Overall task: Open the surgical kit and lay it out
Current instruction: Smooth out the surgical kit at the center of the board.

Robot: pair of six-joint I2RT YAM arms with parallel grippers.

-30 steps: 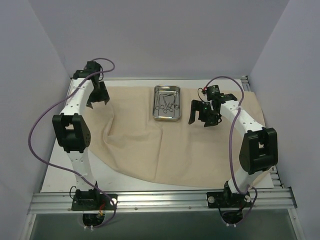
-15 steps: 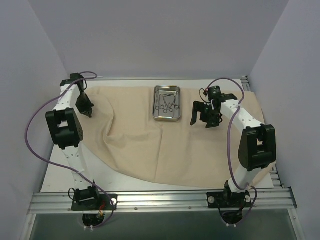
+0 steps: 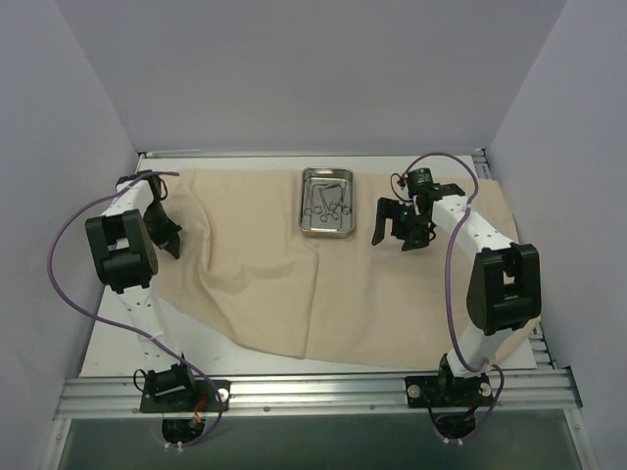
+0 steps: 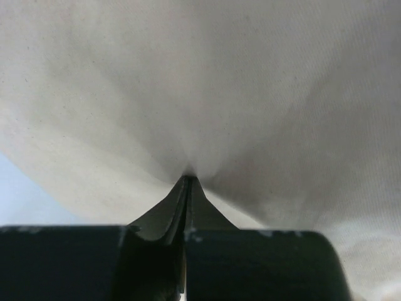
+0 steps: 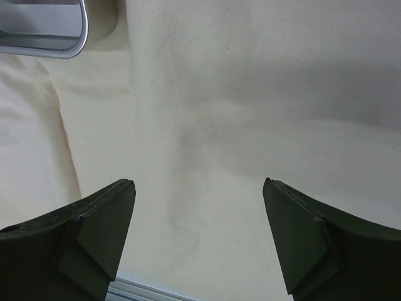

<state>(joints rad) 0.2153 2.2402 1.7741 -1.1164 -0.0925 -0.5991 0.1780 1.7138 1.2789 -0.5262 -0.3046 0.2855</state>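
The beige cloth wrap [image 3: 392, 294] lies spread over the table. The steel tray [image 3: 306, 223] stands on its far middle, with the small silver forceps [image 3: 328, 201] lying inside. My left gripper [image 3: 168, 235] is at the cloth's left edge. In the left wrist view it [image 4: 187, 179] is shut, and the cloth [image 4: 219, 81] puckers out from the pinched tips. Just right of the tray, my right gripper [image 3: 392, 230] hangs open over the cloth. Nothing is between its fingers [image 5: 199, 188]; flat cloth [image 5: 238, 94] lies below and a tray corner [image 5: 44, 31] shows at the upper left.
White walls close in the table on three sides. An aluminium rail [image 3: 313, 392] with both arm bases runs along the near edge. Bare white table [image 3: 108, 343] shows at the near left of the cloth. Purple cables loop off both arms.
My left gripper has gone from open to shut on the cloth's left edge and moved left and nearer, drawing that edge outward. The right arm has barely moved.
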